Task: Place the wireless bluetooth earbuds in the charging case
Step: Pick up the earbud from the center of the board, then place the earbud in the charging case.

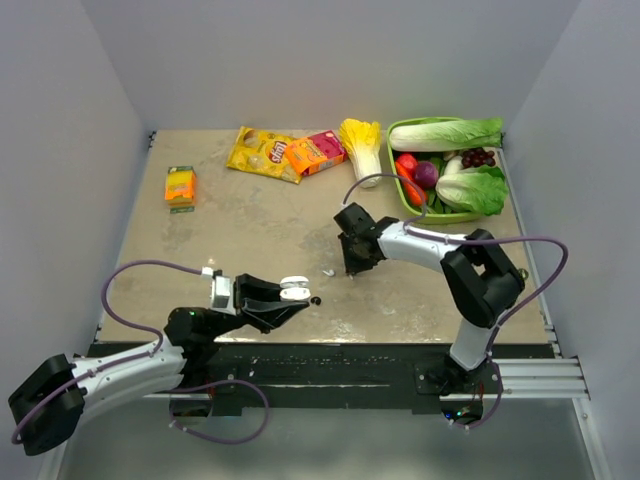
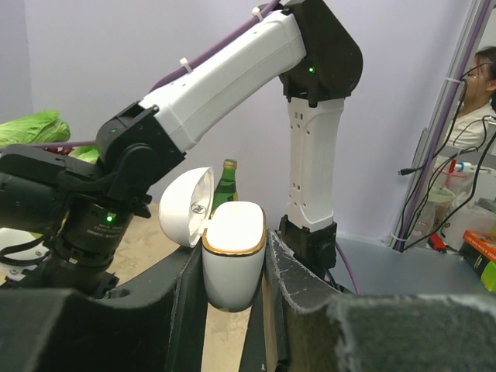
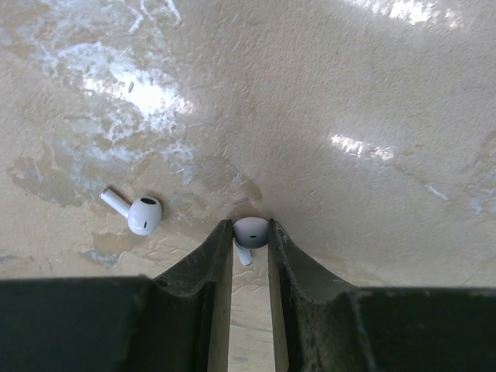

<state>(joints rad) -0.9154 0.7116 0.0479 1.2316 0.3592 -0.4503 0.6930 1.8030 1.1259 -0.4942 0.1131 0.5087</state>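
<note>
While the left hand (image 2: 232, 267) clamps the open white gold-rimmed charging case (image 2: 234, 232), the right hand (image 3: 250, 236) pinches a small white stemmed earbud (image 3: 251, 229) on the beige table (image 3: 349, 93), a second white earbud (image 3: 142, 214) at its nine o'clock.

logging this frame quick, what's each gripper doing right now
left gripper: closed on the white charging case, lid open
right gripper: closed on a white earbud on the table
</note>
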